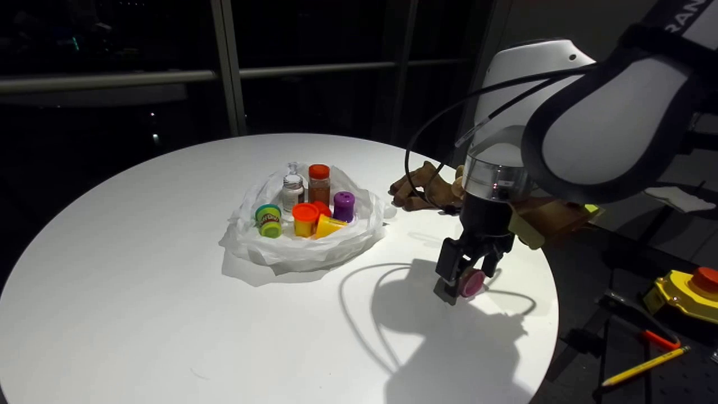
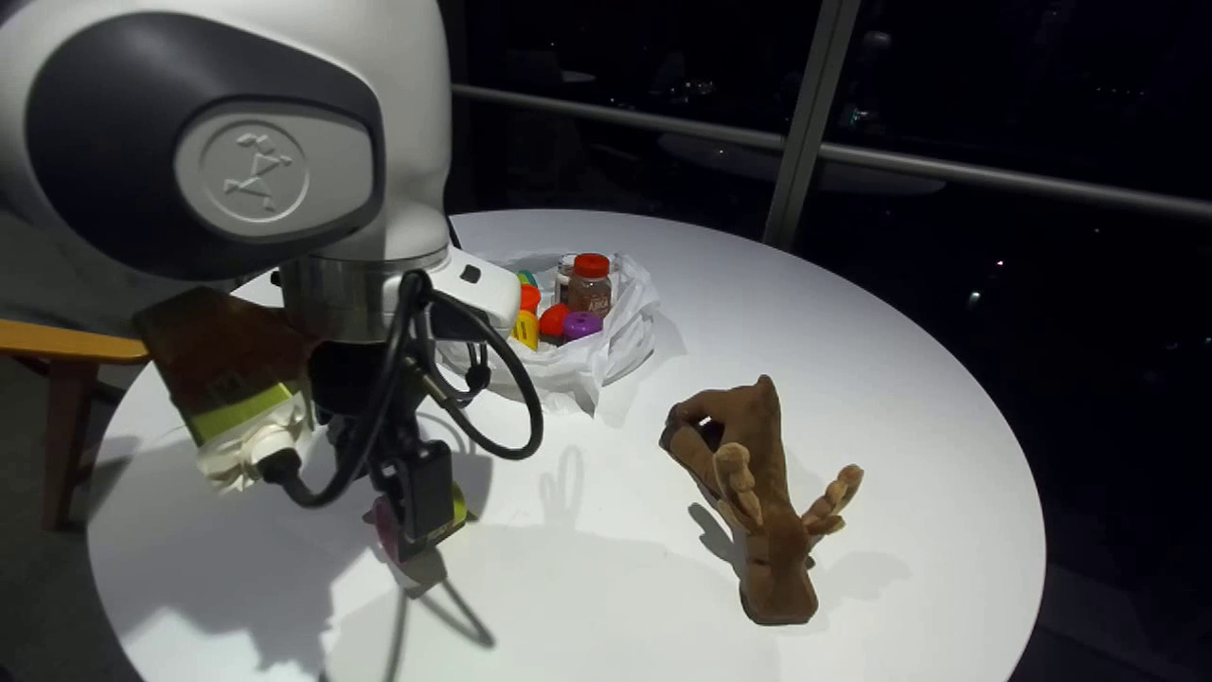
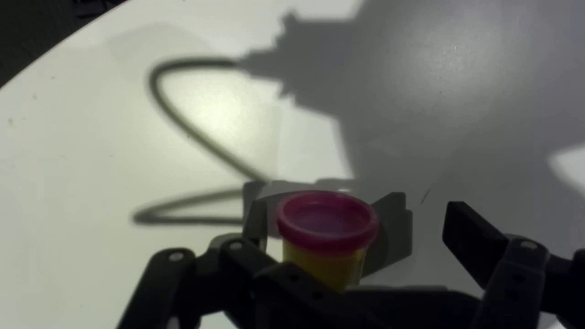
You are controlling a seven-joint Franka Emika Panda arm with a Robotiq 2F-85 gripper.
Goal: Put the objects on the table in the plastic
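- Straddling a pink-lidded tub, the gripper, jaws parted (one sits nearer).
- Centring before squeezing should avoid rolling it.
- Best entry to plastic bag: from above.

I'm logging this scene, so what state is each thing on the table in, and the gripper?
Gripper: open, fingers apart
Pink-lidded tub: on its side, lidded
Plastic bag: mouth open
Orange-lidded tub: upright, lidded, bagged
Teal-lidded tub: lidded, bagged
Yellow tub: tipped, bagged
Red-lidded jar: upright, lidded, bagged
White bottle: upright, bagged
Purple shaker: bagged, top up
Red-topped item: bagged, partly hidden
Plush toy: lying down
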